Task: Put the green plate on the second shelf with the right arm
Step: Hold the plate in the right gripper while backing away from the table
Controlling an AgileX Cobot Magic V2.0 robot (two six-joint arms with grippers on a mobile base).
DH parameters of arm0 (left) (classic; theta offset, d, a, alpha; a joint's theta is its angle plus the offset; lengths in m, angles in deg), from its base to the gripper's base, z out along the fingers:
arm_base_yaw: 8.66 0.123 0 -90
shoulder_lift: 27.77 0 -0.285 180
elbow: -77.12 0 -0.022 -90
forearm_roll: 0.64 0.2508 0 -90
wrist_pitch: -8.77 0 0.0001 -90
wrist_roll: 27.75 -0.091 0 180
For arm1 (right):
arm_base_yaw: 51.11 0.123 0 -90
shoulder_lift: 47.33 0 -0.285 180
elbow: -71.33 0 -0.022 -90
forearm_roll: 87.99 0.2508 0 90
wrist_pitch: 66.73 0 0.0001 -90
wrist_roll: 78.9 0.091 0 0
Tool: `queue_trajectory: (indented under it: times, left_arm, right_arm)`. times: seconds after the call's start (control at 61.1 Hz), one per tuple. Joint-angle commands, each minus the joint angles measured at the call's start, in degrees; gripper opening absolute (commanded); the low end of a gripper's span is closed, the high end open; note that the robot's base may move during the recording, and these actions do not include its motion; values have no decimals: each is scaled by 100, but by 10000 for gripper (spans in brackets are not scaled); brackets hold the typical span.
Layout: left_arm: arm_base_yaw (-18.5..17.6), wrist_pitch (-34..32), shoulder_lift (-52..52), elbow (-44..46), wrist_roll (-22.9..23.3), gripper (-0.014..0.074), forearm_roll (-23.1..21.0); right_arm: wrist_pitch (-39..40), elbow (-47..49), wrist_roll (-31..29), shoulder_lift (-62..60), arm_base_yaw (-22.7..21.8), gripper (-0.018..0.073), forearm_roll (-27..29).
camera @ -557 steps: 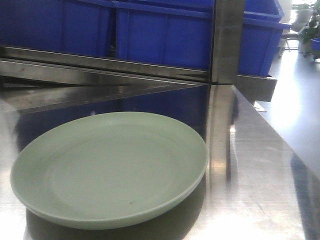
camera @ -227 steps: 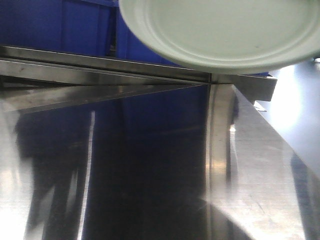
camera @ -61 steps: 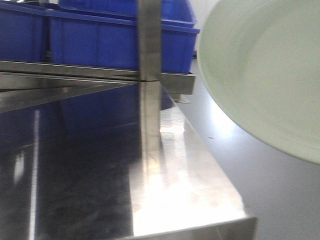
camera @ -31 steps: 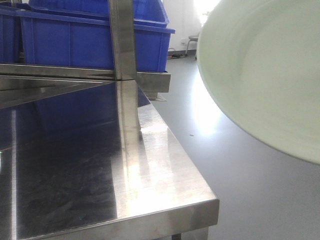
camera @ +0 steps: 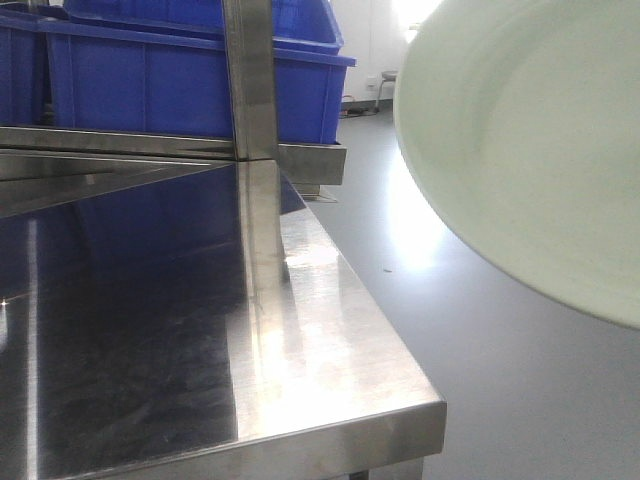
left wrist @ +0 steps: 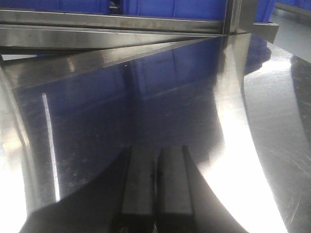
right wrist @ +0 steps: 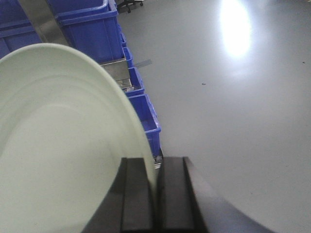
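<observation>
On the far left I am seeing my left jaws pressed together on nothing, hanging low over the reflective stainless steel counter (left wrist: 272, 121), well away from the work. Moving right in the front view, the row of deep blue plastic bins (camera: 180, 90) is sitting on the steel shelf (camera: 120, 145) above the counter, and the square steel upright post (camera: 255, 150) is standing at the shelf's right end. Right of that, the large round pale green plate (camera: 530, 150) is hanging tilted in the air, out past the counter's end and over the smooth grey floor (camera: 450, 330). The right jaws are pinching it narrowly by a small stretch of its rim, as the right wrist view shows (right wrist: 63, 136). That is what I am worrying about: with so little rim gripped, I judge the plate could pivot or slip, and it would be dropping straight onto the floor. Swinging it back left, I am also expecting its wide edge to risk clipping the post or the shelf's front lip, and the bins look to be leaving little free space.
</observation>
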Motion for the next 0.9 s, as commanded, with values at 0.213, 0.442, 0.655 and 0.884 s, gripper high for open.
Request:
queue_trajectory:
  times: [0.213, 0.442, 0.655, 0.884]
  left_arm:
    - [-14, -472, -122, -229, -1, 124, -8]
    - [-14, -472, -122, -229, -1, 124, -8]
    - [-14, -472, -122, -229, -1, 124, -8]
    - [-14, -472, -122, -229, -1, 124, -8]
  right_arm:
    - [620, 198, 16, 9, -25, 49, 59]
    - [620, 198, 16, 9, -25, 49, 59]
    - [620, 198, 16, 9, -25, 49, 59]
    - [620, 198, 16, 9, -25, 49, 59]
